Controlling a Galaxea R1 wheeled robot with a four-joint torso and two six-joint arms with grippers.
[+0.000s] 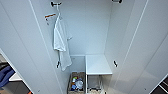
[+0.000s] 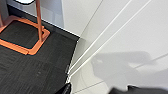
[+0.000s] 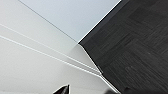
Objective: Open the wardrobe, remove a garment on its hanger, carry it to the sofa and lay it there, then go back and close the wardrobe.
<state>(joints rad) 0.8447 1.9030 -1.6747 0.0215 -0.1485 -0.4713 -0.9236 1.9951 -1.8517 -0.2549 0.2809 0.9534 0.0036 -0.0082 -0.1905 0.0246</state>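
The wardrobe (image 1: 100, 30) stands open, both doors swung wide. Inside hangs a white shirt (image 1: 61, 42) on a hanger (image 1: 58, 11), with a basket (image 1: 77, 83) on its floor. Whether either pincer is spread cannot be told.

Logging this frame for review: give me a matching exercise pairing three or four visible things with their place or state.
Things:
1. white short-sleeved shirt
2. tall white wardrobe doors
3. wooden crate of colourful items
4. orange metal frame

Places or states:
A. on the dark carpet
B. hanging from a hook
C. swung open
D. at the wardrobe's bottom

Pairs: 1-B, 2-C, 3-D, 4-A
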